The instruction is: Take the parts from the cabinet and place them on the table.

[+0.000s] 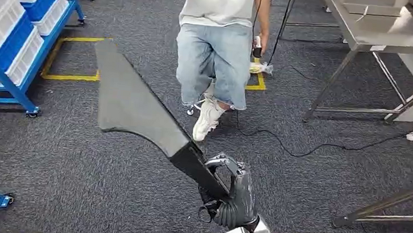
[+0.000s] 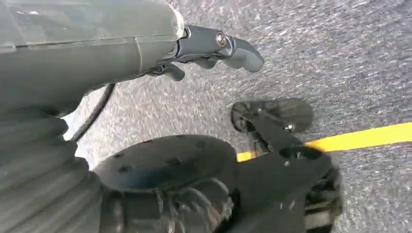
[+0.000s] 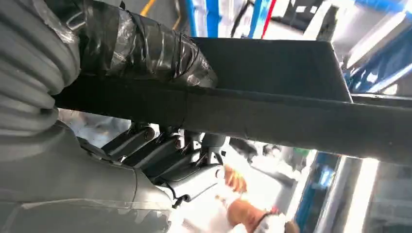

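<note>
Part: 1 long flat dark panel [image 1: 131,106], broad and tapering at its far end, narrowing to a black stem at the near end; it is off the floor, carried in the air above the grey carpet.
Long axis: runs from the right hand [image 1: 235,196] up and away to the robot's left, the wide end well ahead of the grip.
Right hand: clenched round the narrow stem; the right wrist view shows fingers [image 3: 155,150] wrapped under the bar.
Left hand: [image 2: 214,48] hangs over the floor, holds nothing, fingers loosely parted.
Table: steel table [image 1: 384,31] stands far ahead on the robot's right, well apart from the part.
Judgement: the wide end points away from the table, so the carry calls for a turn rightward.
Hazard: a person [image 1: 217,43] sits just beyond the panel's sweep.
</note>
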Robot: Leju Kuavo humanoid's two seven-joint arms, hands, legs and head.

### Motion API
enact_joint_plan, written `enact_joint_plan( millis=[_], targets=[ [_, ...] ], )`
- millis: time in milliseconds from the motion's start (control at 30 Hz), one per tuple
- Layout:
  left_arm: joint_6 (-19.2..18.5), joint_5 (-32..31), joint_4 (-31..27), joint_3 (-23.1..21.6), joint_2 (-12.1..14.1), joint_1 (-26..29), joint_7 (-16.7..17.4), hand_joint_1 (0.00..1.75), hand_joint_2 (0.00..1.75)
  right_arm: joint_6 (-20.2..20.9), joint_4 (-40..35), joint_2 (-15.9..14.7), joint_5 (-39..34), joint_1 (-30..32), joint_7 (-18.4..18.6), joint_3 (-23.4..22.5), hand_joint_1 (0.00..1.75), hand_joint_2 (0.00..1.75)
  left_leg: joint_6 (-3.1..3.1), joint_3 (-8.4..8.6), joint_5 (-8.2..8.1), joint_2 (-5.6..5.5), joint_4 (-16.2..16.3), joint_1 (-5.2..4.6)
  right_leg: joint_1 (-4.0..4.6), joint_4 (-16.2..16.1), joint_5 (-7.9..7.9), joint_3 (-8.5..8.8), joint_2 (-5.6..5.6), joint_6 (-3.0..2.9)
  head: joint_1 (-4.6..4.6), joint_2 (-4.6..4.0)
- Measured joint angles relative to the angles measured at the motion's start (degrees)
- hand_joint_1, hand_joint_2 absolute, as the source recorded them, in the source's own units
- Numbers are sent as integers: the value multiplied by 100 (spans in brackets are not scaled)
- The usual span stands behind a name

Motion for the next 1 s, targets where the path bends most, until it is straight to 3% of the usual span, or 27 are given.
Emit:
enact_joint_plan(
  millis=[67,100,133,167,200,267,300,333,400,433,467,500,600,633,667,700,767,800,833,867,900,933,967,1000],
  targets=[
    [-50,-70,-2,-26,4,-24,24,0,175,-104,-26,-7,50,36,39,-4,169,175,39,-23,21,92,31,-31,-34,-44,54,-33,108,83,-2,0],
    [-77,-116,-2,-53,9,-57,59,0,175,-168,-48,-13,72,47,61,-7,169,175,87,-13,52,170,-19,-2,-7,-41,71,-45,184,122,7,0],
    [-87,-150,-2,-76,15,-76,87,0,175,-218,-72,-20,85,64,79,-7,169,175,133,16,79,273,-62,15,-16,36,-5,-70,8,125,-2,0],
    [-90,-164,-2,-94,17,-76,109,0,175,-240,-96,-28,98,57,85,-7,169,175,187,27,85,335,-83,8,11,263,-174,-176,-291,137,40,0],
    [-90,-168,-2,-103,17,-74,125,0,175,-249,-107,-28,105,47,87,-7,169,175,205,26,83,430,-84,-9,7,645,-376,-362,-446,158,33,0],
    [-90,-181,-2,-116,35,-67,144,0,175,-280,-107,-37,116,68,98,-7,169,175,224,22,69,602,-81,-25,-24,1466,-709,-762,-558,193,35,0],
    [-94,-208,-2,-125,46,-73,164,0,175,-328,-107,-55,120,91,111,-7,169,175,230,22,63,693,-79,-26,-48,1678,-718,-868,-571,217,35,0],
    [-103,-240,-2,-135,52,-81,179,0,175,-369,-107,-68,131,107,122,-9,169,175,223,27,54,763,-77,-25,-63,1569,-595,-813,-583,229,37,0],
    [-131,-299,-2,-153,55,-110,232,0,175,-454,-118,-90,146,129,133,-22,169,175,195,50,23,887,-64,-23,-75,718,-144,-351,-680,224,37,0],
    [-155,-315,-2,-168,55,-120,262,0,175,-490,-151,-103,151,144,140,-26,169,175,168,71,2,929,-55,-24,-65,215,48,-65,-841,200,35,0],
    [-168,-349,-2,-186,57,-115,277,0,175,-522,-181,-116,155,146,140,-37,169,175,138,81,-19,979,-51,-54,3,-17,-61,57,-1110,172,37,0],
    [-173,-369,-2,-203,59,-118,297,0,175,-551,-203,-118,162,156,142,-39,169,175,99,87,-38,1022,-38,-74,34,-43,-26,35,-1025,123,28,0],
    [-192,-492,-2,-275,61,-191,382,0,175,-679,-306,-173,166,255,153,-96,169,175,20,161,-52,1180,-87,-79,52,-67,-27,24,-862,58,35,0],
    [-197,-527,-11,-293,66,-210,400,0,175,-702,-348,-184,166,291,157,-116,169,175,-17,155,-115,1167,-68,-53,-30,-131,7,92,-800,1,28,0],
    [-208,-555,-15,-310,77,-215,422,0,175,-745,-380,-197,166,314,157,-133,169,175,-37,121,-222,906,83,-38,-20,-158,14,104,-748,-14,31,0],
    [-216,-588,-15,-324,85,-216,431,0,175,-761,-393,-201,164,309,157,-140,169,175,-39,-41,-422,715,425,-28,-26,-155,20,102,-705,-66,17,0],
    [-227,-605,-15,-352,96,-244,448,0,175,-782,-400,-203,164,336,157,-155,169,175,-57,-494,-811,577,1343,-29,-11,-153,19,101,-565,-83,17,0],
    [-238,-634,-15,-369,101,-279,470,0,175,-820,-406,-212,164,372,157,-164,169,175,-63,-666,-874,574,1657,-28,-4,-146,17,102,-488,-85,20,0],
    [-243,-662,-15,-385,103,-287,490,0,175,-850,-409,-216,164,397,151,-166,169,175,-61,-711,-802,574,1700,-28,0,-139,17,105,-412,-86,20,0],
    [-245,-682,-15,-393,116,-289,507,0,175,-861,-411,-221,162,416,149,-166,169,175,-54,-647,-596,573,1506,-28,0,-131,13,114,-333,-90,17,0],
    [-247,-706,-17,-402,127,-305,520,0,175,-876,-422,-225,160,428,148,-168,169,175,-40,-479,-286,554,1087,-27,-2,-120,8,121,-238,-83,20,0],
    [-251,-719,-17,-413,147,-326,549,0,175,-909,-459,-230,159,454,140,-175,169,175,-18,-262,16,460,560,-23,-8,-99,-2,127,-156,-67,17,0],
    [-256,-743,-17,-420,161,-320,579,0,175,-955,-502,-236,164,483,118,-181,169,175,9,-136,118,211,183,-9,-18,-80,-16,109,-106,-46,22,0],
    [-258,-774,-17,-422,179,-307,601,0,175,-984,-531,-236,166,492,103,-181,169,175,15,-74,64,109,55,0,21,-25,-26,69,-50,-13,20,0]
  ],
)
